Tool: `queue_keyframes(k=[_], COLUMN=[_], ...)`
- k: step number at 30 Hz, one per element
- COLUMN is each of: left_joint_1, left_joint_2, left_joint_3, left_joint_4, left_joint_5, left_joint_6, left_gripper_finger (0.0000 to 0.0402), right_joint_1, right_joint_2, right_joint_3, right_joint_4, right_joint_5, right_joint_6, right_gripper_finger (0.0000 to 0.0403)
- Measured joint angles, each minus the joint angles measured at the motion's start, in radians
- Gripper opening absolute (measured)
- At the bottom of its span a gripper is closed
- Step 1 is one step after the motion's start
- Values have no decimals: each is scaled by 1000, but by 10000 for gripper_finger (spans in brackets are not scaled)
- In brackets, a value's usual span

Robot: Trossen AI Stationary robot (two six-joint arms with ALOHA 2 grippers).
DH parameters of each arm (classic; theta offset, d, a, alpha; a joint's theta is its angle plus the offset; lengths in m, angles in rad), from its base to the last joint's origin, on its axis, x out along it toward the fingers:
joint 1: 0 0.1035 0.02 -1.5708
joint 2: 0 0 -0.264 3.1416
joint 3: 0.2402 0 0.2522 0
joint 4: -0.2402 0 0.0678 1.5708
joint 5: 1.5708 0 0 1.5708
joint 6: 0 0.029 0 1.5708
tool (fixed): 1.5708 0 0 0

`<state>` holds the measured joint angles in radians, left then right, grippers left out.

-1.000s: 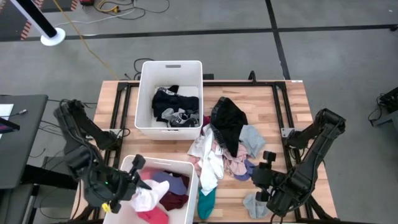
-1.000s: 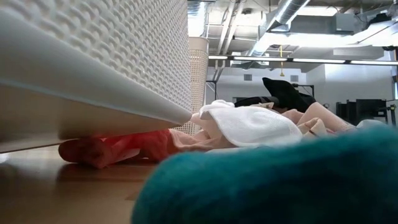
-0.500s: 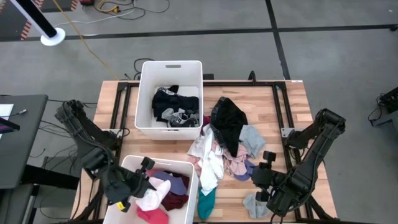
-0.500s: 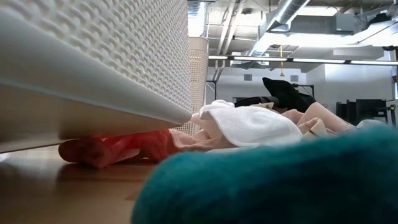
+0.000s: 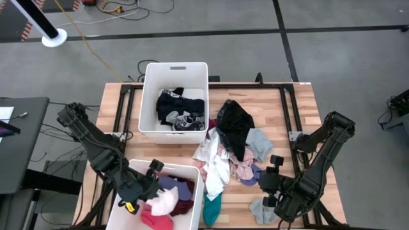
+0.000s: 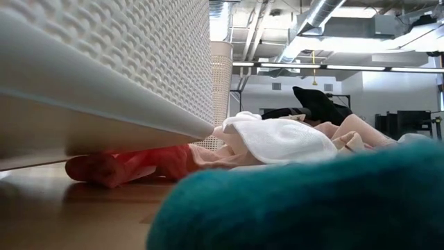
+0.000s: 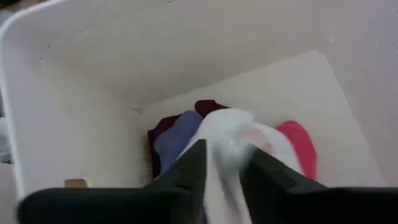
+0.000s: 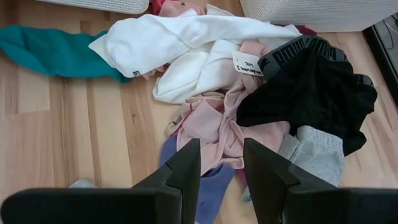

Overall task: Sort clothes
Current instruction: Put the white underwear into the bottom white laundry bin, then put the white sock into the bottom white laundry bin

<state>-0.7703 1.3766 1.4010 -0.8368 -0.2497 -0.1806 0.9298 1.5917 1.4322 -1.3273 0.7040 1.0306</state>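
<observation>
The clothes lie in three places. A loose pile with a black garment, white pieces and a teal sock rests on the table. Dark pieces fill the far white bin. Maroon, blue and pink pieces lie in the near white bin. My left gripper hangs over the near bin, its fingers parted, with a white garment between and below them. My right gripper stands open above the pile's near right side, nothing between its fingers. My left gripper slants down into the near bin from the table's left. The white garment shows blurred between its parted fingers and runs down onto the pieces in the bin. Whether the fingers touch it, I cannot tell.
A grey sock lies by the right arm near the table's front edge. In the low view the near bin's wall fills the left, a red piece lies under its edge, and teal fabric blocks the foreground.
My left gripper has gone toward the table's right and down, over the near bin. The white garment below it has shifted right with it and sunk onto the pieces in the bin.
</observation>
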Motion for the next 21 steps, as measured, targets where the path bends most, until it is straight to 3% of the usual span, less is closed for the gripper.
queue_keyframes(k=[9, 21], left_joint_1=[15, 14], left_joint_2=[0, -1], left_joint_3=[1, 20], left_joint_4=[14, 95], left_joint_5=[13, 74], left_joint_6=[13, 115], left_gripper_finger=[189, 195], right_joint_1=[0, -1], right_joint_2=[0, 0], right_joint_3=[0, 0], right_joint_4=[5, 76], right_joint_5=[0, -60], right_joint_6=[0, 8], right_gripper_finger=[137, 137])
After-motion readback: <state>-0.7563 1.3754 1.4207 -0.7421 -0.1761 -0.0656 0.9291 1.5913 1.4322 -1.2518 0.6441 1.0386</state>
